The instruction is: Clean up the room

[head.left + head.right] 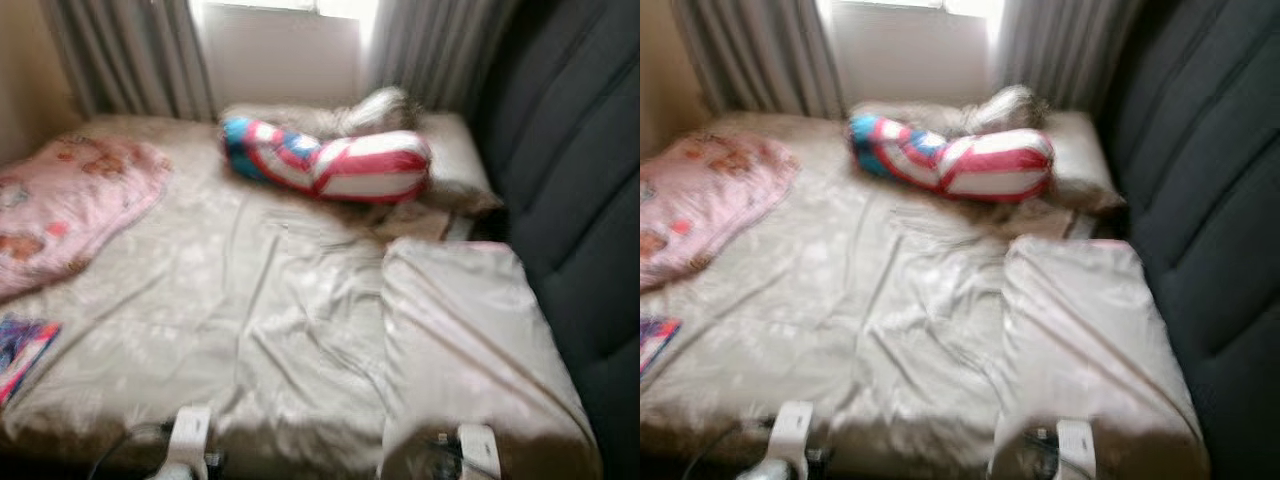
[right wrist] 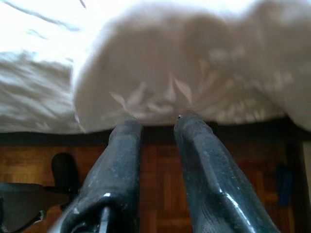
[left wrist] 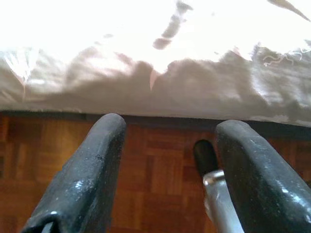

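Head view is soft with blur as it looks down on a bed (image 1: 250, 330) covered in a rumpled beige sheet that takes up most of the frame. Up at the top centre lies a red, white and blue striped pillow (image 1: 335, 163), resting against a pale pillow (image 1: 455, 150) by the grey curtains (image 1: 130, 55). At the left edge, a pink quilt (image 1: 70, 205) spreads over the sheet, and lower left a small colourful item (image 1: 25, 350) sits near the bed's edge; too blurred to tell what it is. Lower right, a folded beige blanket (image 1: 470, 340) lies on the sheet beside the dark padded headboard (image 1: 575, 200) on the right.

Both arms are low at the bottom edge. Left gripper (image 3: 167, 145) hangs over the wooden parquet floor (image 3: 160, 170) just short of the bed's hanging sheet, fingers (image 3: 92, 165) spread wide, holding nothing. Right gripper (image 2: 158, 131) points at the draped blanket edge, fingers (image 2: 204, 170) parted by a narrow gap, tips just at the fabric, nothing gripped between them.
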Robot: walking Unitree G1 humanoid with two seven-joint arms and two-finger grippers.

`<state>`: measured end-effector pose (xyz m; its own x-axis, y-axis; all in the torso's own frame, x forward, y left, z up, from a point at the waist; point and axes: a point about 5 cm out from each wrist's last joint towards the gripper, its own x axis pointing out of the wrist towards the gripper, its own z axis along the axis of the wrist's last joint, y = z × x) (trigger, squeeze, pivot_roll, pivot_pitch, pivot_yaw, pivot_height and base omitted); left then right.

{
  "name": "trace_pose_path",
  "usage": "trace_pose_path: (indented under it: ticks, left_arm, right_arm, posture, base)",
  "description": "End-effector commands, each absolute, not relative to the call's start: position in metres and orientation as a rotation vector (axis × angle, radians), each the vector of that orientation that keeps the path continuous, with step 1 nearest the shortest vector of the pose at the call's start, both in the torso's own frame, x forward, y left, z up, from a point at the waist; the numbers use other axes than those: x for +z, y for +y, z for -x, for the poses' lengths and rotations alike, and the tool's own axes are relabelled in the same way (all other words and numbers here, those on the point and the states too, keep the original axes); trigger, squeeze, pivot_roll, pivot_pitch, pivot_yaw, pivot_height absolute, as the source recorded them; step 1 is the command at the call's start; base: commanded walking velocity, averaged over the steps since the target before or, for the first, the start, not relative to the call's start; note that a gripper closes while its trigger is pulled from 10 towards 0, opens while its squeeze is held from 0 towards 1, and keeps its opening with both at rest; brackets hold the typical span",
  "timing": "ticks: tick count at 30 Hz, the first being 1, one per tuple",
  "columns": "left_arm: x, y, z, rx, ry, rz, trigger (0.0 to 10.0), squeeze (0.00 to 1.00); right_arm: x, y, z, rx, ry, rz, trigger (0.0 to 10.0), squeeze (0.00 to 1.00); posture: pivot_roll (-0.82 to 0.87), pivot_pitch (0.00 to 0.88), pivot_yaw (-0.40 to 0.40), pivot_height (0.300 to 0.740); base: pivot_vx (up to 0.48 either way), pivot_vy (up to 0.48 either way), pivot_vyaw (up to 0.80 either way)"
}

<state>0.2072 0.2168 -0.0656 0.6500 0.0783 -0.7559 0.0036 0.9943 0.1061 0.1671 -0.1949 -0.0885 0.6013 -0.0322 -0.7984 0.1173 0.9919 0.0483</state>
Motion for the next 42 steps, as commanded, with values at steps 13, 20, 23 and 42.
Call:
trace_pose_path:
  ticks: [13, 20, 23, 42]
  left_arm:
    - [-0.069, 0.224, -0.198, 0.034, 0.897, -0.105, 10.0, 0.0]
    - [-0.069, 0.228, -0.198, 0.039, 0.9, -0.104, 10.0, 0.0]
    - [-0.067, 0.224, -0.202, 0.036, 0.897, -0.102, 10.0, 0.0]
    - [-0.061, 0.205, -0.221, 0.024, 0.869, -0.086, 10.0, 0.0]
  right_arm:
    - [-0.092, -0.176, -0.165, -0.074, 0.938, -0.12, 10.0, 0.0]
    - [-0.092, -0.193, -0.159, -0.08, 0.943, -0.109, 10.0, 0.0]
    - [-0.093, -0.199, -0.155, -0.083, 0.948, -0.105, 10.0, 0.0]
    - [-0.095, -0.2, -0.15, -0.046, 0.98, -0.067, 10.0, 0.0]
  posture:
    - [-0.04, 0.013, -0.041, 0.74]
    - [-0.04, 0.011, -0.042, 0.74]
    - [-0.04, 0.012, -0.042, 0.74]
    - [-0.05, 0.0, -0.04, 0.74]
  base:
    - [0.0, 0.419, 0.0]
    - [0.0, 0.415, 0.0]
    - [0.0, 0.41, 0.0]
    - [0.0, 0.409, 0.0]
